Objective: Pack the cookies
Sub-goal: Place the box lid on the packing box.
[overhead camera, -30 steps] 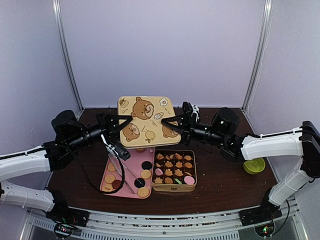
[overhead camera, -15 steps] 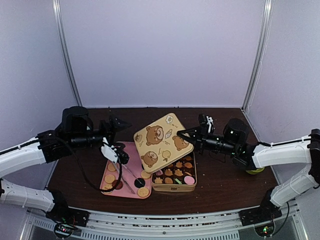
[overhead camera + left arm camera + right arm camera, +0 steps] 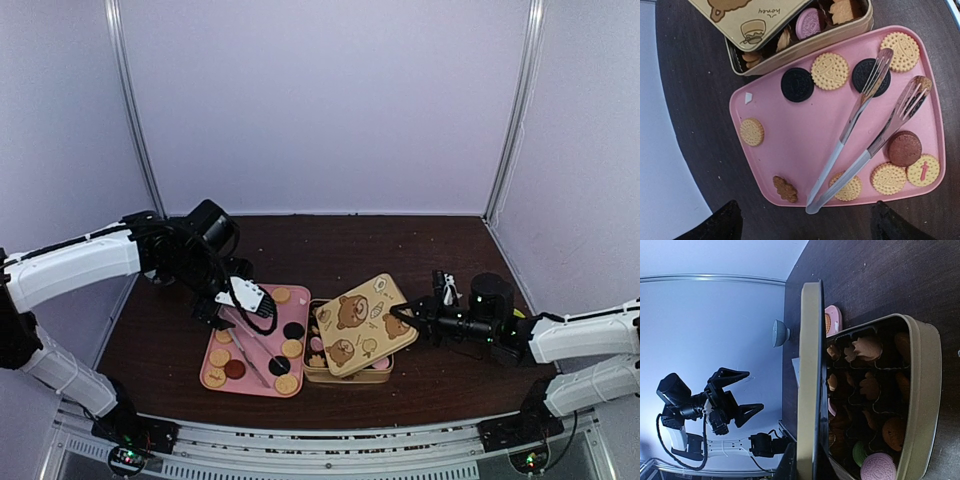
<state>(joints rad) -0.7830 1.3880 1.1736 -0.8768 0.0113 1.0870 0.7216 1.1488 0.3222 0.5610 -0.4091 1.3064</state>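
Left wrist view, and there's one word to read: "honey", in brown script on the cream-yellow metal tin lid printed with brown bears, right beside a drawn honey pot. Down on the pink plastic tray, a round tan cookie in the corner carries a pink cross-like mark. Embossing on the other cookies is too fine to read.

Two black cookies, one tin, one lid.
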